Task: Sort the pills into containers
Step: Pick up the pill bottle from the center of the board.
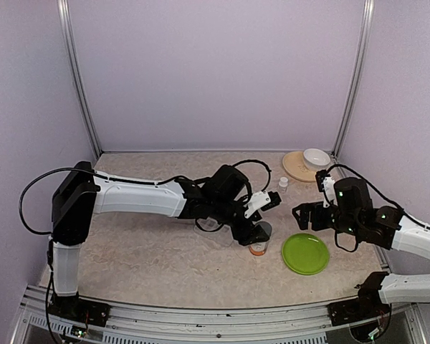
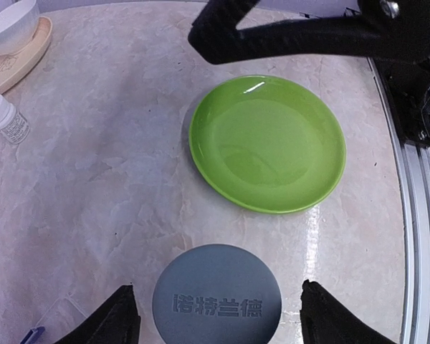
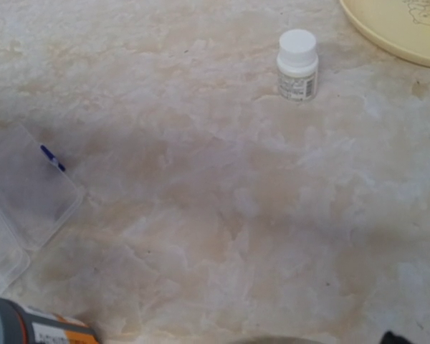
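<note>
The clear pill organiser (image 3: pixel 29 190) lies near the table's middle, just left of the amber bottle (image 3: pixel 57 335). The left gripper (image 2: pixel 226 315) straddles the bottle's grey cap (image 2: pixel 216 297), jaws apart and clear of it on both sides. The right gripper (image 1: pixel 303 215) hovers wide open and empty, near the green plate (image 2: pixel 266 143). An off-centre squeeze could tip the bottle onto the organiser. The right wrist view shows the organiser plainly; overhead, the left arm mostly hides it.

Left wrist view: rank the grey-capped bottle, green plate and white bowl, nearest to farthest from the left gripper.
1. Grey-capped bottle: between the fingers of the left gripper, bottom centre.
2. Green plate: ahead, centre-right.
3. White bowl: top-left corner, on the tan tray.
</note>
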`<state>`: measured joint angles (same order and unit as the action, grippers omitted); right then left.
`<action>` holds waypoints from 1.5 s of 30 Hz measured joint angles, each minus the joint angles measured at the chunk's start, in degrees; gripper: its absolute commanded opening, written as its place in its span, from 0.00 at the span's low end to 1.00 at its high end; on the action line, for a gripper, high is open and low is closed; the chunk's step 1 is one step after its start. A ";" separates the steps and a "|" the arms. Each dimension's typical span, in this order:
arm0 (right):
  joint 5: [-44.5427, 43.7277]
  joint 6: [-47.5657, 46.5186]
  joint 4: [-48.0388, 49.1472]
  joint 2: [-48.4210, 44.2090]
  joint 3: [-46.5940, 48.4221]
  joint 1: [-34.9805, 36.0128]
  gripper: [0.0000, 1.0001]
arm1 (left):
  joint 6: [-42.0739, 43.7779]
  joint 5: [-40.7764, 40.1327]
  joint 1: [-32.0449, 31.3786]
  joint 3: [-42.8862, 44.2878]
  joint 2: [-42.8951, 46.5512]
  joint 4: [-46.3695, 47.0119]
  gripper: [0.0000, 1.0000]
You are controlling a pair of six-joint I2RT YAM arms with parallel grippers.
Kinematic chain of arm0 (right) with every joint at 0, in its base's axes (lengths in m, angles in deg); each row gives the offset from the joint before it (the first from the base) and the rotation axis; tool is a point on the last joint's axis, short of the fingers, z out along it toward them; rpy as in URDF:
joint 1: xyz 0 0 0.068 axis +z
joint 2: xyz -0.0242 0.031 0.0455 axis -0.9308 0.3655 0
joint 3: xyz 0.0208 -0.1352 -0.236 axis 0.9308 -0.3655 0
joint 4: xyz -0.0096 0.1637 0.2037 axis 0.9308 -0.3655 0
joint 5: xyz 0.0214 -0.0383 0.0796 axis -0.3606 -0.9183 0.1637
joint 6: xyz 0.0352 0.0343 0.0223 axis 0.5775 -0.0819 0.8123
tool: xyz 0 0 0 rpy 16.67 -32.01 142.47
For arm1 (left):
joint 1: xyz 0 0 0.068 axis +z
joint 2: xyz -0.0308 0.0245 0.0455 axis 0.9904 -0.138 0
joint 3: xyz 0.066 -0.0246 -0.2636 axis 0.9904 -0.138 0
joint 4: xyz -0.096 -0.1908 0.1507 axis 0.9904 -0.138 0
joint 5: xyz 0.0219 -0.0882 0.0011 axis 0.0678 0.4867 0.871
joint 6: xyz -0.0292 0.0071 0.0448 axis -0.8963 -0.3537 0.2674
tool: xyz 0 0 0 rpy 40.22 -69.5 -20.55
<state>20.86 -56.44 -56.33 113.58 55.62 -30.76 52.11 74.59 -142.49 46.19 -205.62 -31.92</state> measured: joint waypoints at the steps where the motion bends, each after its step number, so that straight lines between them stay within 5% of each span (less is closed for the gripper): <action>1: 0.02 0.00 0.02 0.00 -0.09 -0.02 1.00 | -0.04 0.00 0.00 0.13 0.00 0.11 0.69; 13: 0.00 0.02 0.26 0.00 -0.50 -0.07 1.00 | 0.02 0.22 0.00 1.18 -1.16 0.33 0.63; 29: 1.99 -1.42 2.49 -0.07 -1.90 -0.11 1.00 | -0.20 0.52 0.00 1.27 -1.16 0.39 0.17; 36: 8.81 -5.49 8.11 -2.32 -5.40 -0.11 1.00 | -1.01 1.25 0.00 -0.66 1.09 0.61 0.16; 45: 26.16 -9.33 21.97 -9.09 -11.52 -0.13 1.00 | -1.66 4.31 0.00 -9.05 15.91 3.69 0.11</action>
<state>47.02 -65.78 -34.37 104.49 44.11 -30.89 50.45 78.90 -142.49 37.14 -189.71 -28.22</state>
